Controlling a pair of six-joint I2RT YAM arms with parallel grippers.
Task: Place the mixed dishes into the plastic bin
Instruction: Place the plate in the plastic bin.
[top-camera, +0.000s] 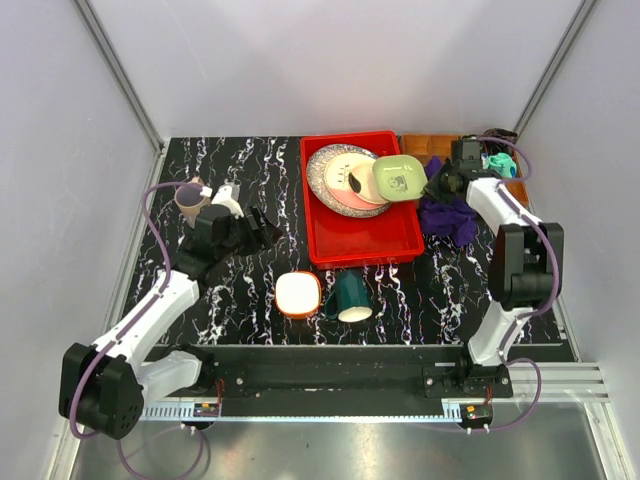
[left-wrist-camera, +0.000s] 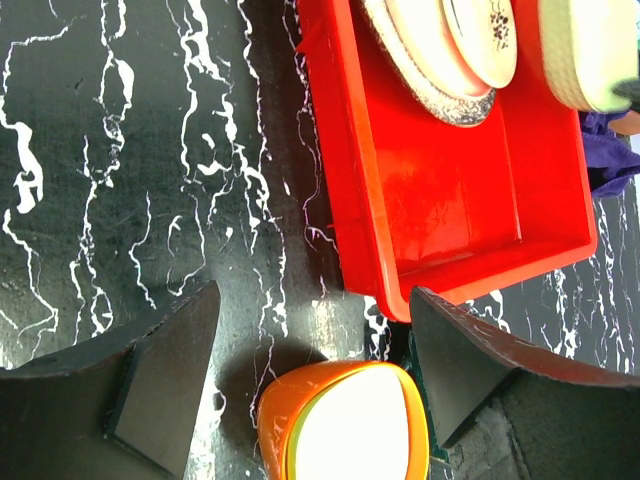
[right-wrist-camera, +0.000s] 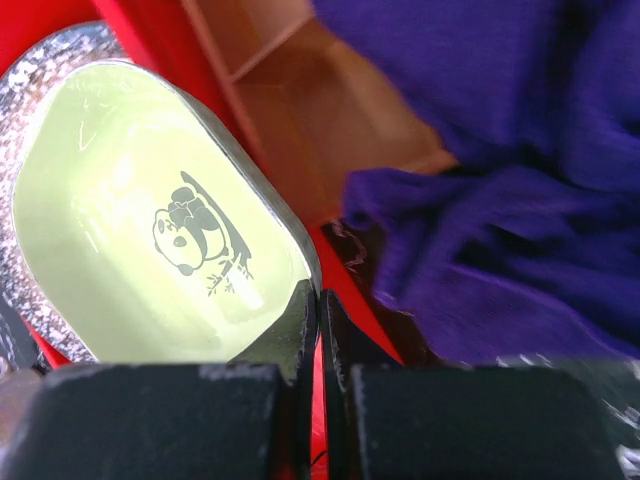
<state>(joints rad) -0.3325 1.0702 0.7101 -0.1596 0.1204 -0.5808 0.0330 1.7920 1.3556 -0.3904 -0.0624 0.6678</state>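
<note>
Right wrist: right fingers (right-wrist-camera: 288, 345) together by green bowl (right-wrist-camera: 130, 215); left fingers (left-wrist-camera: 165, 375) apart, arm (top-camera: 165, 297) bent.

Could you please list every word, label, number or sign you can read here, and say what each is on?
None: there is no readable text in any view.
The light green bowl carries only a panda drawing, no lettering.
The pale yellow plate carries only a small dark floral motif, no lettering.
</note>
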